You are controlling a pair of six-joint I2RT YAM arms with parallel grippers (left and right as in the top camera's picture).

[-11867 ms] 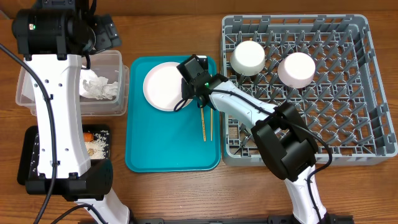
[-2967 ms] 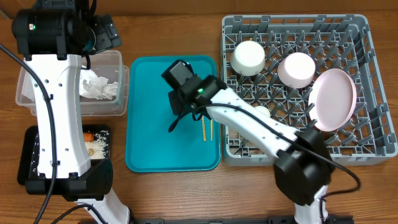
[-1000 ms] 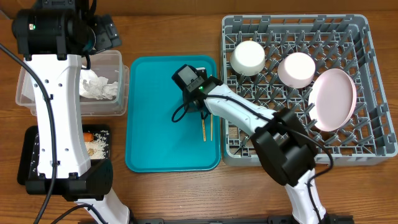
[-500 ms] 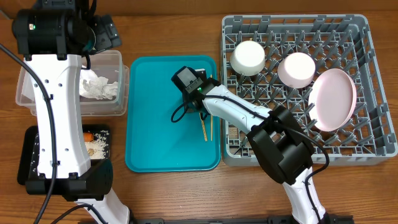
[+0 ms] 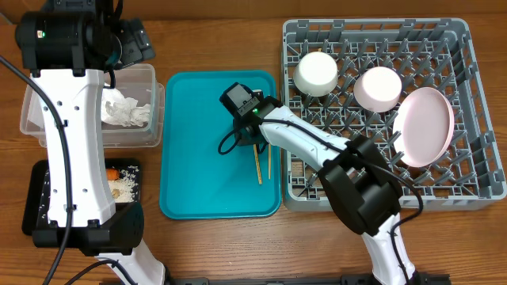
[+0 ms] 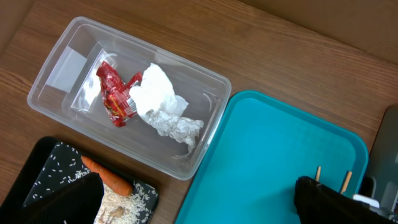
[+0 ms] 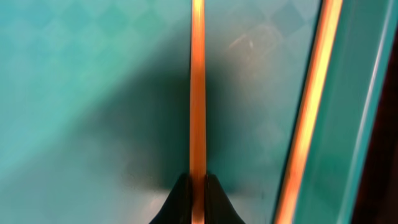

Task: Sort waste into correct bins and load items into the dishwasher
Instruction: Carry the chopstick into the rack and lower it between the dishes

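Starting at the far left, the clear tub (image 6: pixel 214 118) holds the red snack wrapper (image 6: pixel 115 93) and the crumpled paper (image 6: pixel 158 106). Below it, the black tray (image 6: pixel 43 168) carries the carrot (image 6: pixel 106 175) and the food scraps (image 6: pixel 121 202). The print on the wrapper is too small to read, and no other label or writing shows. The left gripper (image 6: pixel 196 205) hangs above them with its jaws spread wide and nothing between them.

On the teal tray (image 5: pixel 198 182), near its right edge, the wooden chopsticks (image 5: pixel 264 162) lie side by side, close but apart. The right gripper (image 7: pixel 198 198) is down on the tray with its fingertips pinched tight on one chopstick (image 7: pixel 198 93), near that stick's middle. The second chopstick (image 7: pixel 314 112) lies free just beside the tray's wall.

A stick like this is probably very light and stiff, but thin, smooth and lying flat, so it may roll or slip out. A hold nearer the middle would likely tip less than one at the end.

At the right, the grey dish rack (image 5: pixel 475 182) already carries two bowls (image 5: pixel 317 74) (image 5: pixel 378 87) and the pink plate (image 5: pixel 424 127), which stands on edge.
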